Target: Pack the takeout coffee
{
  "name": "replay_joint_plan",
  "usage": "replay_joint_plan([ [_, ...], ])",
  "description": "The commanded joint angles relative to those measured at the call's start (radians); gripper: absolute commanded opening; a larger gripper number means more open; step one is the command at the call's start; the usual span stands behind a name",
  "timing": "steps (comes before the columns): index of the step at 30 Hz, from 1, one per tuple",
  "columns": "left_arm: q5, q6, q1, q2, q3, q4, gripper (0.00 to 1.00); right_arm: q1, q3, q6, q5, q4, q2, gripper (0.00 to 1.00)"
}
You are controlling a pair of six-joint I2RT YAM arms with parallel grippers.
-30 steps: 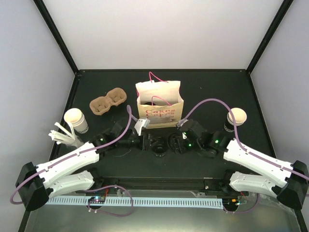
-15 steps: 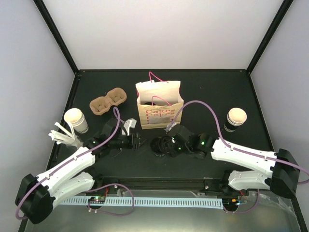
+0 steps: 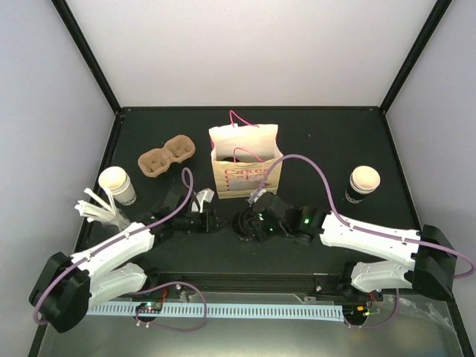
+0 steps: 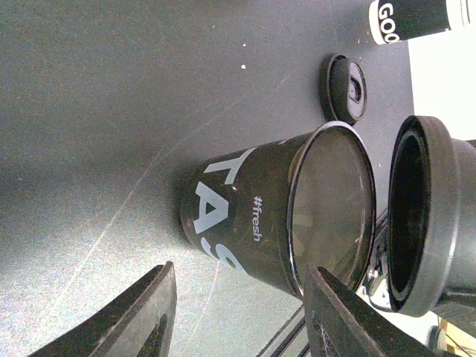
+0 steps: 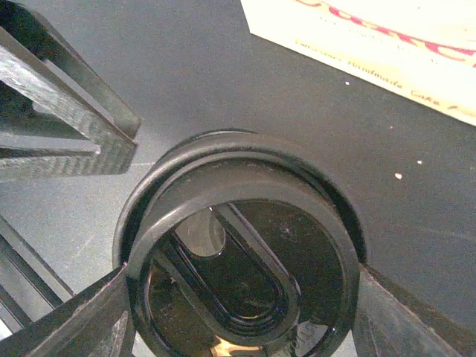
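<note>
Two takeout coffee cups with cream tops stand apart, one at the left point(image 3: 117, 184) and one at the right point(image 3: 364, 181); the right one also shows in the left wrist view point(image 4: 407, 18). The brown pulp tray point(image 3: 166, 157) lies empty at the back left. A black "#fresh" cup point(image 4: 256, 219) stands open-topped at the table's middle. My right gripper point(image 3: 250, 222) is shut on a black lid point(image 5: 242, 245) and holds it just over that cup's rim; the lid also shows in the left wrist view point(image 4: 420, 216). My left gripper point(image 3: 214, 219) is open, its fingers point(image 4: 141, 312) to the left of the cup without touching.
A paper bag point(image 3: 246, 162) with pink handles stands open behind the black cup. White stirrers point(image 3: 94, 207) lie at the left edge. A second black lid point(image 4: 343, 88) lies on the table beyond the cup.
My right arm has swung left and brought the black lid over the black cup. My left gripper has drawn back to the left of the cup.
</note>
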Motion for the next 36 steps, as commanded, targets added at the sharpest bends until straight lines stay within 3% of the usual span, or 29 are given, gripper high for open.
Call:
replay_joint_plan([
  [1,0.025,-0.016,0.007,0.028,-0.005,0.079,0.49,0.023,0.05,-0.022,0.073,0.002,0.022,0.72],
  [36,0.05,0.004,0.006,0.137,-0.007,0.125,0.47,0.083,0.14,-0.073,0.145,-0.035,0.142,0.72],
])
